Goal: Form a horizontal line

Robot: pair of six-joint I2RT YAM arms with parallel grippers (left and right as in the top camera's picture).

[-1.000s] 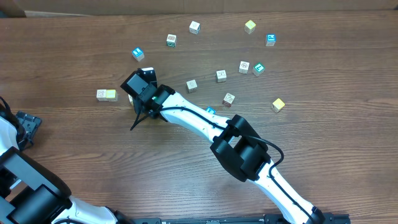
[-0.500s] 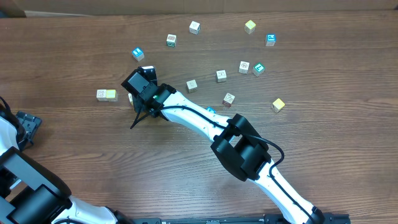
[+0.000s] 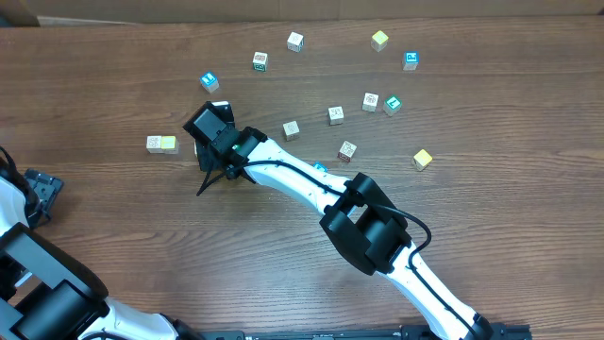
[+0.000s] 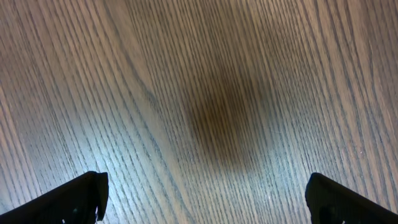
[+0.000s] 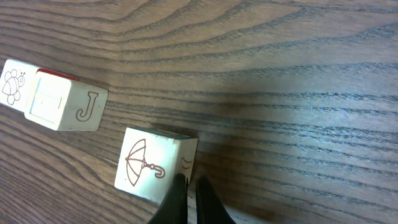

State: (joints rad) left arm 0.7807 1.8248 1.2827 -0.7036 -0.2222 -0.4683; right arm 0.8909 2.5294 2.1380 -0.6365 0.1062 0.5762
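The table (image 4: 217,93) is dark brown wood with fine, streaky grain. It is smooth, with a soft sheen where light pools on it. The cubes (image 5: 152,165) have pale, smooth, matt faces with thin printed pictures — whether wood or plastic cannot be told. The right arm (image 3: 293,177) has smooth white plastic shells between black, matt joints. The right fingers (image 5: 177,199) and left fingers (image 4: 81,199) look like black matt plastic.
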